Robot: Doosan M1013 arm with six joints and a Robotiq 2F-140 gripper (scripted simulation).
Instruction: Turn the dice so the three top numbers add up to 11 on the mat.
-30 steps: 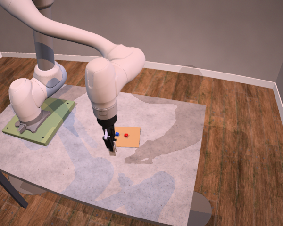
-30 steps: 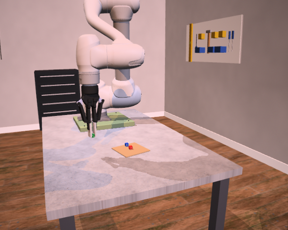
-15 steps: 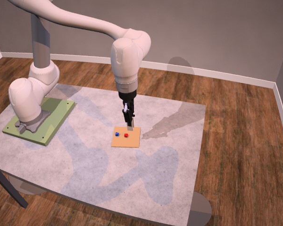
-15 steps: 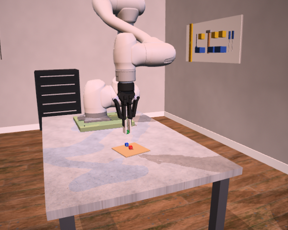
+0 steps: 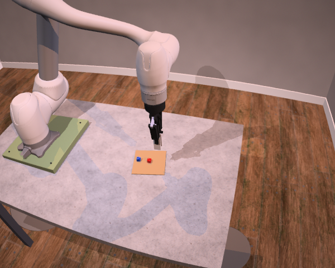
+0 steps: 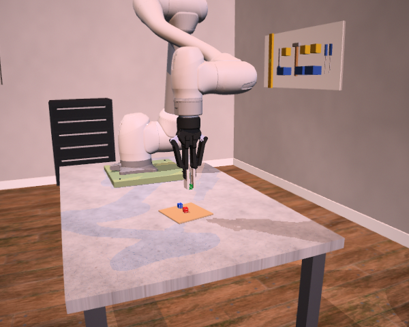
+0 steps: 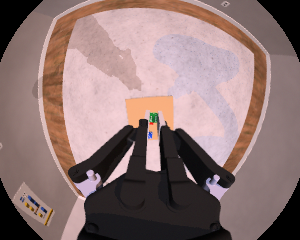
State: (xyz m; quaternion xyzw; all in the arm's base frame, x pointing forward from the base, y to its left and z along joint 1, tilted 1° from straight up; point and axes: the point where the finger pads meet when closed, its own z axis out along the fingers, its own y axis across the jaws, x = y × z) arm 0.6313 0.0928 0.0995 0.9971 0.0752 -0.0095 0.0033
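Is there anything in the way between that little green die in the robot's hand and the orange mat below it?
Nothing visible. The hand holds the green die in open air above the mat's far edge; the blue die and red die lie nearer the mat's middle.

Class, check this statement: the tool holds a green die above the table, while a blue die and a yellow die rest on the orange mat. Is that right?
Not quite. The second die on the orange mat is red, not yellow; the top view shows it beside the blue die. The rest holds: the tool is shut on the green die above the table.
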